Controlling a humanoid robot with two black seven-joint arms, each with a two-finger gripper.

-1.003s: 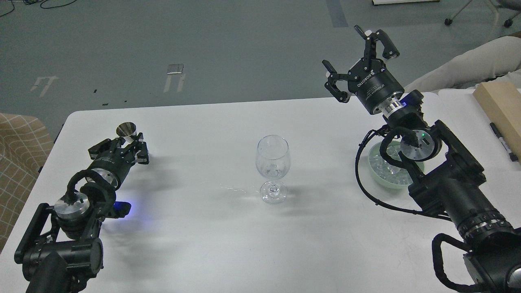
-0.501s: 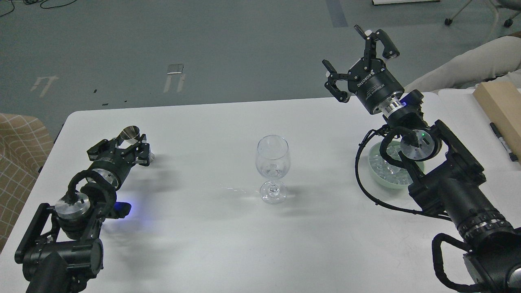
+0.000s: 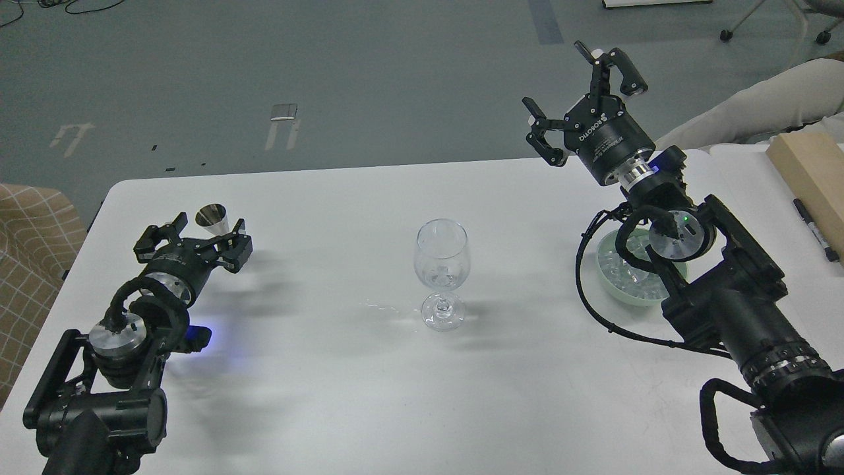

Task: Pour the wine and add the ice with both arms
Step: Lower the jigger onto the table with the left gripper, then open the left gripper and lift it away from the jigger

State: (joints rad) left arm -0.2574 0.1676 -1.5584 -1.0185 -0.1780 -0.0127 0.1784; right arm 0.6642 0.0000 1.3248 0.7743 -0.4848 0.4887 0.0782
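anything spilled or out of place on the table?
Yes: a thin streak of clear liquid lies on the white table, just left of the foot of the clear stemmed wine glass. It looks like a small spill. The glass stands upright.

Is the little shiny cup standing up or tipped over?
Standing up. The shiny metal cup sits on the white table with its round mouth facing upward, between the open fingers of the left hand.
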